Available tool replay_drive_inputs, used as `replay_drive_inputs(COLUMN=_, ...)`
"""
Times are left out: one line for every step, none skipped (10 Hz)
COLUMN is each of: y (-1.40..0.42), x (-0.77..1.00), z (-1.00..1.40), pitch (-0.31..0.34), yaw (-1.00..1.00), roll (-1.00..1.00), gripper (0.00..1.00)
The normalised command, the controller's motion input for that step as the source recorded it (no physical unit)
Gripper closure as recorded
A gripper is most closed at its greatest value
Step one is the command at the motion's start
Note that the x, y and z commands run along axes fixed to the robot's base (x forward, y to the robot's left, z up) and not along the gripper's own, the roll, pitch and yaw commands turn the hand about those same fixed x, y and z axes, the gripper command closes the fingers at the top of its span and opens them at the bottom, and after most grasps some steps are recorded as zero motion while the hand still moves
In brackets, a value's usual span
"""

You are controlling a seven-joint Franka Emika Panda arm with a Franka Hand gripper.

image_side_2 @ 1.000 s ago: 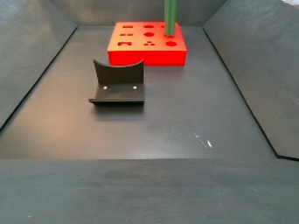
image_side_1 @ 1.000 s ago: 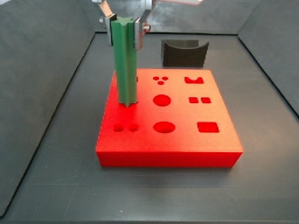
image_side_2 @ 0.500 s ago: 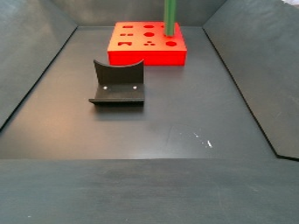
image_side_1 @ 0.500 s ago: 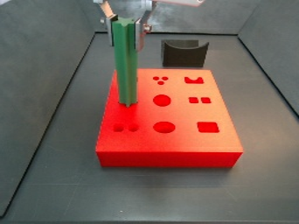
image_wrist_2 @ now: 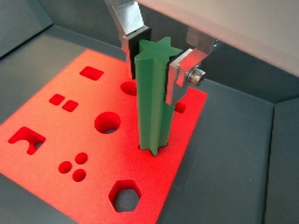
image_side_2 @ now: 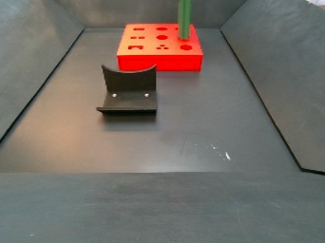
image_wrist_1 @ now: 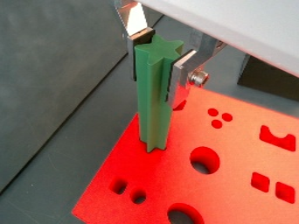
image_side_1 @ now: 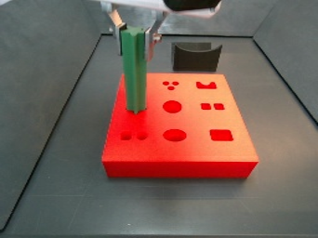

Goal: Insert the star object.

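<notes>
The star object (image_side_1: 133,70) is a long bright green bar standing upright on the red block (image_side_1: 199,153), with its lower end in a hole at the middle of the block's left side. My gripper (image_side_1: 134,33) is shut on the bar's top end. In both wrist views the silver fingers (image_wrist_1: 142,35) (image_wrist_2: 184,70) press its ridged sides and the star-shaped top (image_wrist_1: 160,51) (image_wrist_2: 155,51) sits level with the fingertips. In a side view only the bar (image_side_2: 185,19) shows, over the block (image_side_2: 140,59); the gripper is out of frame there.
The red block has several other shaped holes, such as round ones (image_side_1: 173,106) and a square one (image_side_1: 221,136). A dark grey curved piece (image_side_1: 195,54) (image_side_2: 127,90) stands on the dark floor beside the block. Dark walls ring the floor.
The gripper has come down a little with the green bar, whose top now sits lower in a side view. The block and the curved piece have not moved.
</notes>
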Motion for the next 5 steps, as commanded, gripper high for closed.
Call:
replay_drive_inputs(y=0.0, x=0.0, z=-0.99, pitch=-0.14, yaw=-0.03, roll=0.0, gripper=1.0)
replay_drive_inputs(y=0.0, x=0.0, z=-0.99, pitch=-0.144, yaw=-0.04, roll=0.0, gripper=1.0)
replay_drive_inputs(y=0.0, x=0.0, z=-0.99, pitch=-0.146, yaw=-0.05, roll=0.0, gripper=1.0)
replay_drive_inputs(y=0.0, x=0.0, z=-1.0, pitch=-0.131, yaw=-0.08, roll=0.0, gripper=1.0)
replay_drive_inputs(y=0.0, x=0.0, z=-1.0, pitch=-0.076, yaw=-0.11, roll=0.06, gripper=1.0)
